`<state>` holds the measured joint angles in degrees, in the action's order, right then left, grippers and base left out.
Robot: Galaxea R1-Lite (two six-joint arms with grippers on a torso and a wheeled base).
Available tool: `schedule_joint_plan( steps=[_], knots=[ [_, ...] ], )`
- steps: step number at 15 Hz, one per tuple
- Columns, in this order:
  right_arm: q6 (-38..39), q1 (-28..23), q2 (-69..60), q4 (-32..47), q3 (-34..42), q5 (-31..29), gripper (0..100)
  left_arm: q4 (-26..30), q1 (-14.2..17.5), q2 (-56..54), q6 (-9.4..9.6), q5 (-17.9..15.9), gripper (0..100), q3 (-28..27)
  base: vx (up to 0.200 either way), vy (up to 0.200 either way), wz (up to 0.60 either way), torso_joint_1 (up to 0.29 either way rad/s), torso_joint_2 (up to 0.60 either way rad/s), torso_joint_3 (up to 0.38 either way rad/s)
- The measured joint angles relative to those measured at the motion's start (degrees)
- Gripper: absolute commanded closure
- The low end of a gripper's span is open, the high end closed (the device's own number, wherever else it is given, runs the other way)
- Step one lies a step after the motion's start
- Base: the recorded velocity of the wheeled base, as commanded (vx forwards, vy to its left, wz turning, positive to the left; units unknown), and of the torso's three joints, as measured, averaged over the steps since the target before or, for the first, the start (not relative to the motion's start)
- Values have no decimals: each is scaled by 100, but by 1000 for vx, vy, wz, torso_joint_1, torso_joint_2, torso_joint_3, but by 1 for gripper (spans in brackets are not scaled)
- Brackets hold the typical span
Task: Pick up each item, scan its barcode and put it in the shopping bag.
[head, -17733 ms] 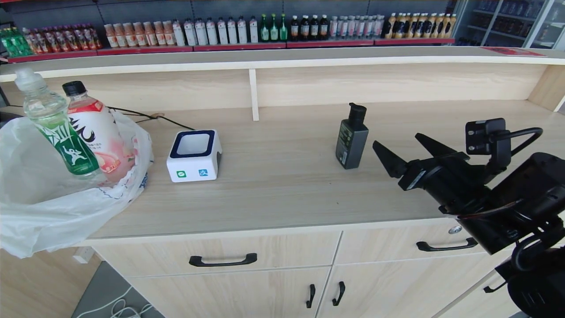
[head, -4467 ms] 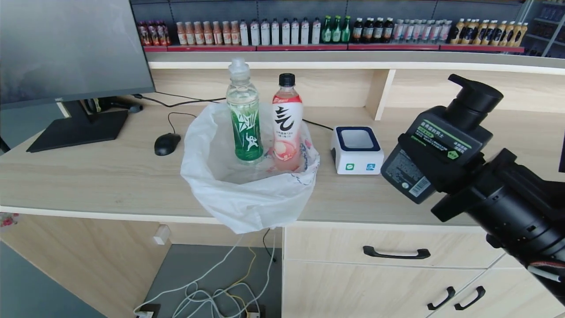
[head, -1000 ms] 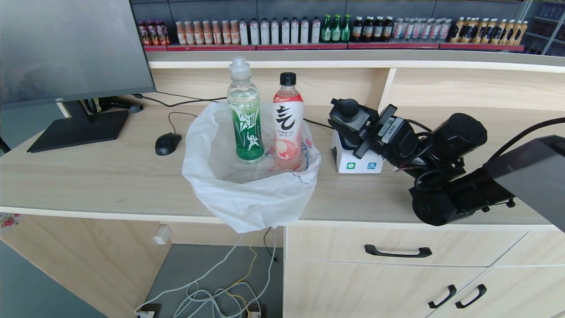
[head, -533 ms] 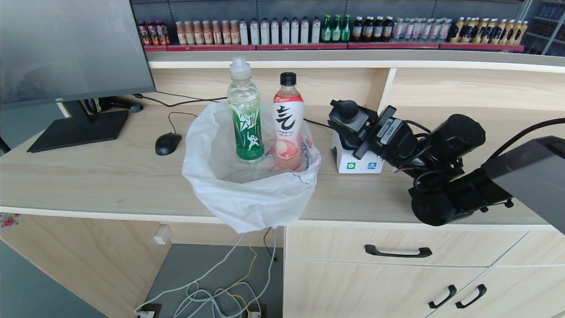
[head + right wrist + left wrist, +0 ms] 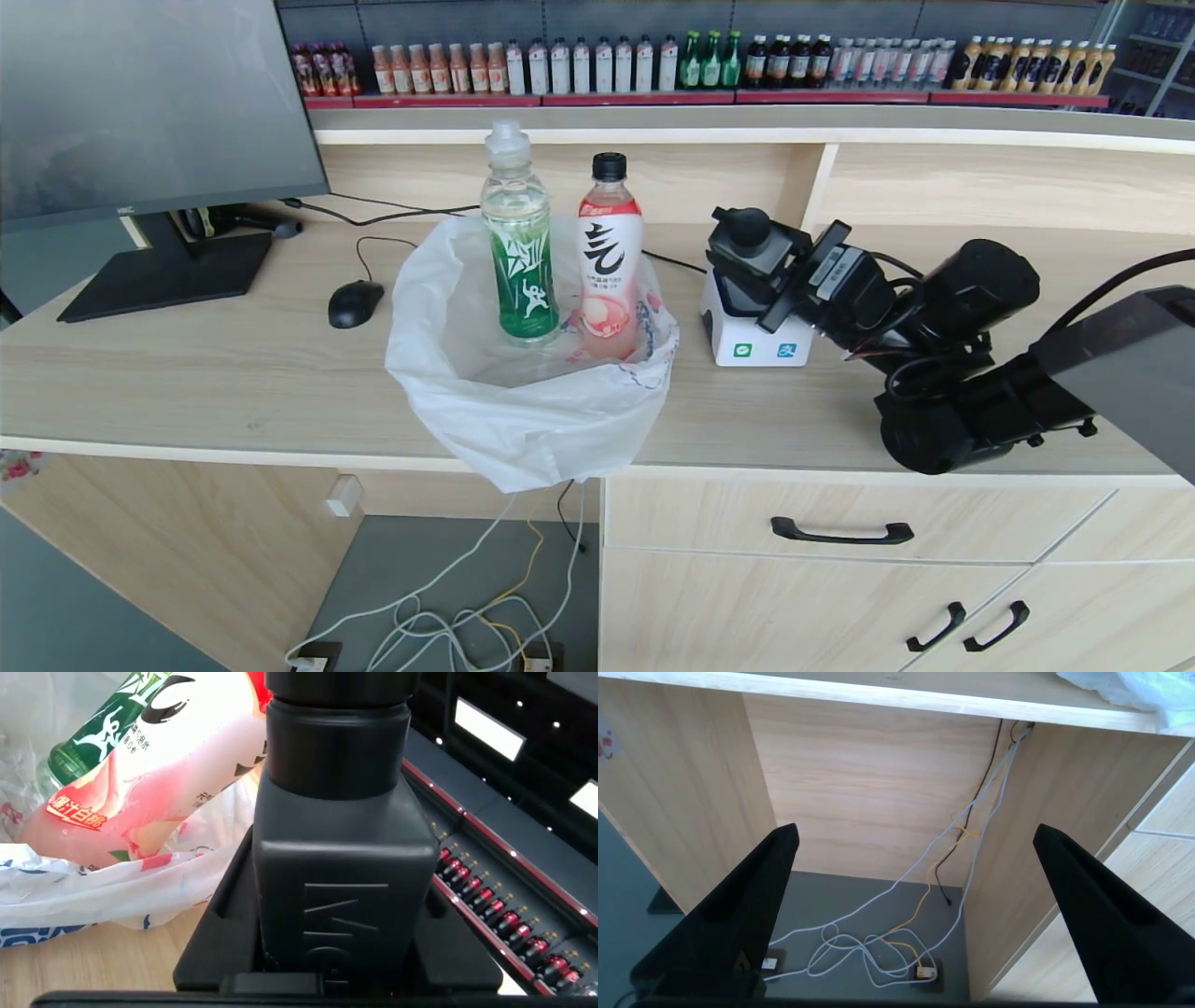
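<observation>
Pale wood covers the shop counter [image 5: 233, 373] in the head view, where a white bag [image 5: 523, 420] sits at the front edge and droops over it. A green bottle [image 5: 519, 261] and a pink bottle [image 5: 609, 271] stand upright inside it, side by side. Just beside the bag, on the robot's right, sits a white scanner [image 5: 752, 345]. The right gripper [image 5: 794, 275] is clamped on a dark bottle [image 5: 747, 245], held tilted close above the scanner with its pump head toward the bag; whether bottle and scanner touch cannot be told. A mouse [image 5: 355, 303] lies on the counter to the bag's left, near a monitor [image 5: 140, 93]. A raised wooden ledge [image 5: 653, 140] backs the counter, and behind it a red-edged shelf [image 5: 709, 96] carries a long row of drinks. Drawers [image 5: 700, 523] with black handles front the counter below, and cables [image 5: 439, 616] trail on the grey floor.

In the left wrist view, the left gripper [image 5: 915, 905] hangs just off the counter's edge, released, its fingers [image 5: 738, 915] spread wide over the tangled cables, with wooden panels behind and a fold of the bag at the counter lip.

In the right wrist view, the dark bottle sits square in the grip, the pink and green bottles in the crinkled bag beyond it, light wood beneath and the shelf rows behind.
</observation>
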<state>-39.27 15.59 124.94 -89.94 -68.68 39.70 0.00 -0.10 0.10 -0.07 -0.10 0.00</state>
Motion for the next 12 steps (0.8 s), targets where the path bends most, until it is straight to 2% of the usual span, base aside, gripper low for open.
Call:
schedule_joint_plan(
  steps=[12],
  knots=[
    [185, 44, -286, 2, 300, -167, 100, 0, 0, 0, 0, 0, 0, 0, 0, 0, 0, 0, 0, 0]
  ],
)
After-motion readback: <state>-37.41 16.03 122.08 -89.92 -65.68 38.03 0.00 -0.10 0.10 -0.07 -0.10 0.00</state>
